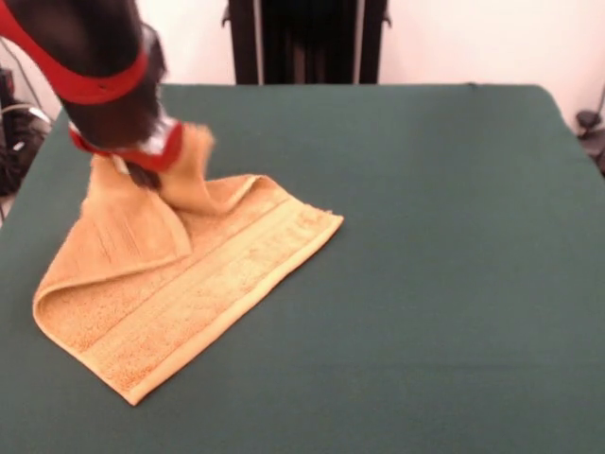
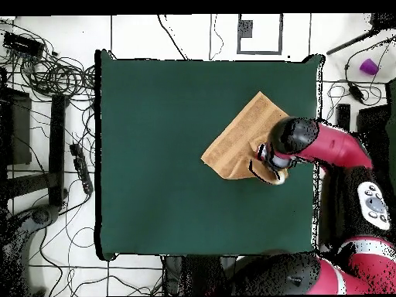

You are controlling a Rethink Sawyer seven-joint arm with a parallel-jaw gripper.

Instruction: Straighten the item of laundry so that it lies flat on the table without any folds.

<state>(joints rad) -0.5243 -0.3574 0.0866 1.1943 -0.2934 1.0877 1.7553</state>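
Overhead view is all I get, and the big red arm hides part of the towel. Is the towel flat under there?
Observer: No. In the front view one corner of the towel stands up off the table, right against the end effector.
Operator: Is the rest of it flat?
Observer: Not all of it. Below the raised corner a flap is folded over onto the towel, and its curved edge shows in the front view.
Operator: Is the arm holding the corner?
Observer: Yes, though the tip of the end effector is blurred and partly hidden by the cloth.
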